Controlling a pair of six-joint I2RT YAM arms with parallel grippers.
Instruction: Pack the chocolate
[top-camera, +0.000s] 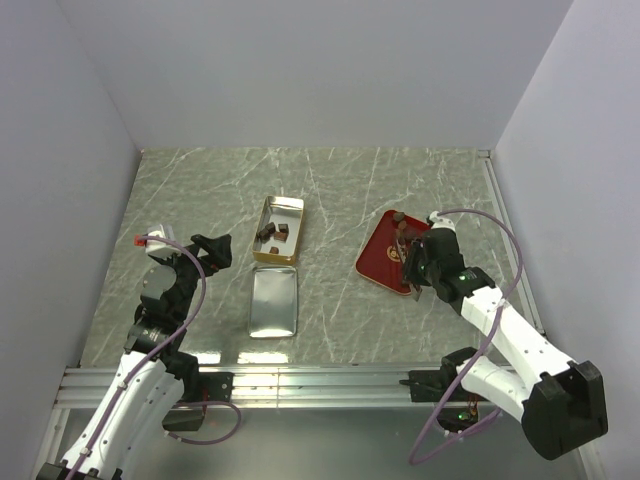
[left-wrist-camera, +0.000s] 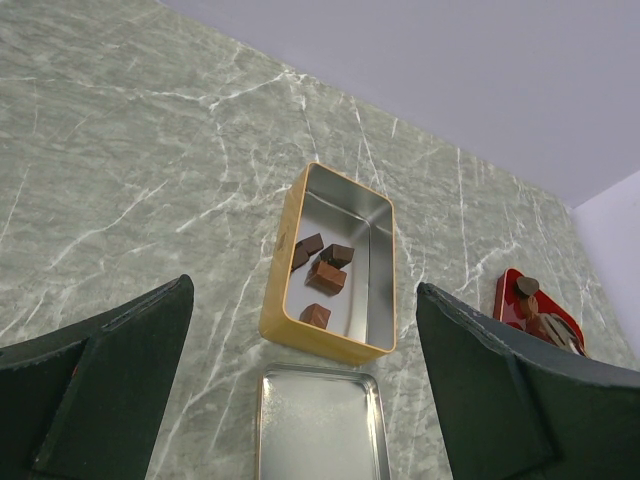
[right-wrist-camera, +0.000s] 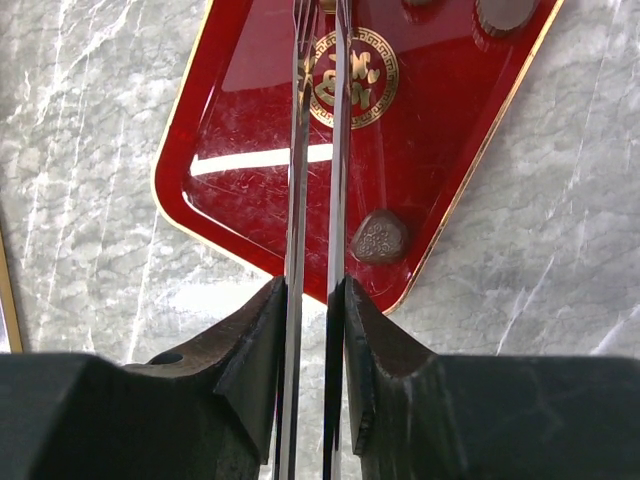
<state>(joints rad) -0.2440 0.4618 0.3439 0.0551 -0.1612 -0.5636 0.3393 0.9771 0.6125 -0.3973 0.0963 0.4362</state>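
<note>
Left gripper (top-camera: 212, 250) hangs wide open beside the gold tin (top-camera: 283, 203), which holds five chocolates (left-wrist-camera: 327, 277). More sit on the red tray (right-wrist-camera: 250, 120) — there the right gripper (right-wrist-camera: 312, 300) squeezes tweezers (right-wrist-camera: 298, 150), perhaps onto a piece; the tips are hidden. Next — pinch firmly, lift, carry to the tin.

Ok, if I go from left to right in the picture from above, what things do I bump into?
left gripper → gold tin with chocolate pieces inside → red tray

The table (top-camera: 190, 200) is gray-green stone with white lines. On it lie a gold tin (top-camera: 274, 259), a shiny lid (top-camera: 272, 303) just beside it, and a red tray (top-camera: 378, 258) farther off.
</note>
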